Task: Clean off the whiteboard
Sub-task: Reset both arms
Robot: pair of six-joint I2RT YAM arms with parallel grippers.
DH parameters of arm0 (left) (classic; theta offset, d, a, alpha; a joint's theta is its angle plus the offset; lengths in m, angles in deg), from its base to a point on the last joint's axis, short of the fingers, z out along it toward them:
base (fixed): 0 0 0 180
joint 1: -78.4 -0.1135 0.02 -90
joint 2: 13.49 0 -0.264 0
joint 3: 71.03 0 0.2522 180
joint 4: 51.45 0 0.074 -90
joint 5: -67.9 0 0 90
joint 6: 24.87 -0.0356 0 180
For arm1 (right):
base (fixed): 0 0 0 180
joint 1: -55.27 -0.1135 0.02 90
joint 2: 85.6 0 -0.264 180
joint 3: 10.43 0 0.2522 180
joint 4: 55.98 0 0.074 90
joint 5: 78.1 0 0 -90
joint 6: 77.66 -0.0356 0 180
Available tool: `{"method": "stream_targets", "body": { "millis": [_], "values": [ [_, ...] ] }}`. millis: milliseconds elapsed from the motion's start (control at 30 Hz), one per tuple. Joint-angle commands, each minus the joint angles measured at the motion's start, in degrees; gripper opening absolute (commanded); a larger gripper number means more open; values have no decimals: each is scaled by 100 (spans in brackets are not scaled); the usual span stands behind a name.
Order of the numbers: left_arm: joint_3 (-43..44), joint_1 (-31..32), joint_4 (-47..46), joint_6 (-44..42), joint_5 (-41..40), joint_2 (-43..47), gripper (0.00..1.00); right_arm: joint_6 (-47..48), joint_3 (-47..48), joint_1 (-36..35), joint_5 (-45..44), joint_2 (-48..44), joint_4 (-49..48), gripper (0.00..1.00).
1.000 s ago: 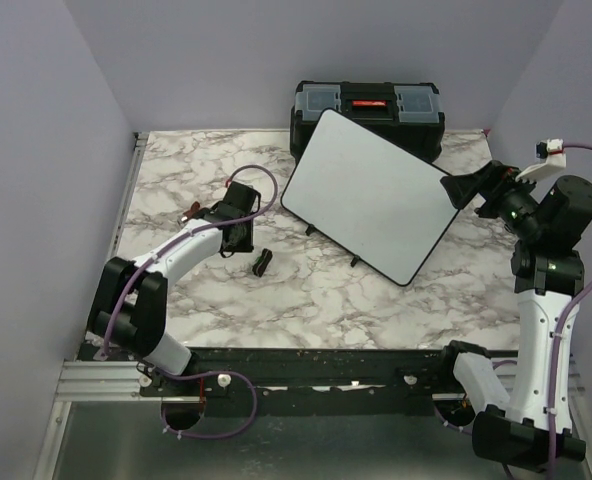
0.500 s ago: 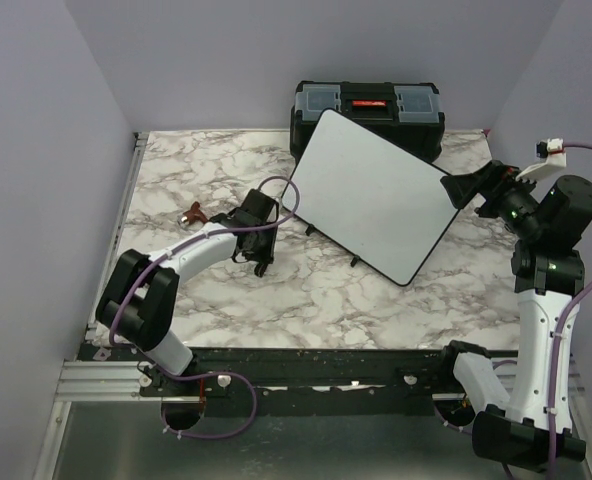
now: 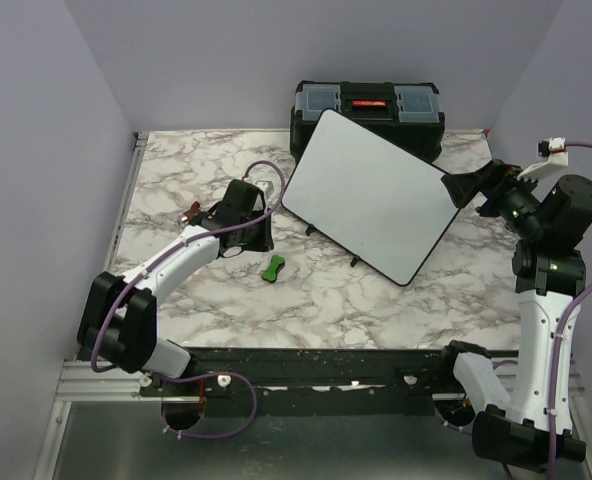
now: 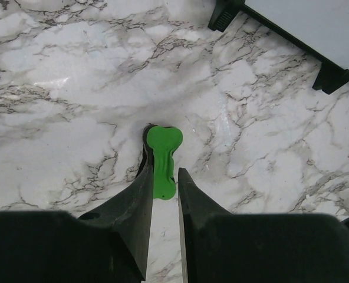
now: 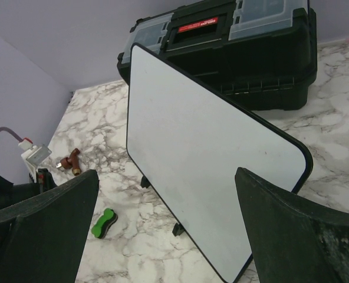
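Two changes mark this moment: the left end effector (image 4: 164,174) has drawn back with narrowed jaws, and the eraser (image 3: 273,268) now lies green face up on the worktop (image 3: 376,290); it is not gripped. The whiteboard (image 3: 366,195) stands tilted before the toolbox (image 3: 368,105), not yet reached by the eraser, with the wide-open, empty right end effector (image 3: 463,188) at its right corner.

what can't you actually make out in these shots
Any writing on the whiteboard: too faint or small in the top and right wrist views; it looks blank.
The small reddish object: top view, too small to identify.
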Motion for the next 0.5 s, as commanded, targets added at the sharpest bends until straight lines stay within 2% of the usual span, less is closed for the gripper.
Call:
{"method": "stream_targets", "body": {
  "millis": [0, 67, 167, 200, 233, 267, 300, 333, 400, 467],
  "values": [
    [-47, -55, -165, 61, 686, -76, 20, 47, 154, 24, 23, -47, 51, 100],
    [-227, -114, -394, 214, 441, 192, 18, 97, 139, 28, 15, -54, 71, 100],
    [-927, -527, -1305, 504, 644, 1445, 19, 191, 126, 27, -84, -39, 105, 100],
    [-1267, -815, -1638, 622, 900, 2085, 25, 220, 119, 22, -144, -24, 107, 100],
    [-1522, -1116, -2005, 702, 1095, 2643, 35, 235, 122, 21, -191, -3, 106, 100],
    [-1722, -1330, -2140, 822, 1040, 3272, 63, 241, 120, 26, -239, 13, 100, 100],
    [-1825, -1523, -2154, 925, 794, 3756, 86, 230, 115, 25, -284, 33, 75, 100],
    [-1874, -1663, -2127, 904, 657, 4247, 98, 223, 108, 21, -305, 44, 52, 100],
    [-1706, -1917, -1783, 729, 632, 4722, 99, 204, 84, 20, -391, 55, -30, 100],
    [-1321, -2081, -1244, 547, 685, 4774, 99, 203, 73, 21, -520, 61, -93, 100]
  ]
}}
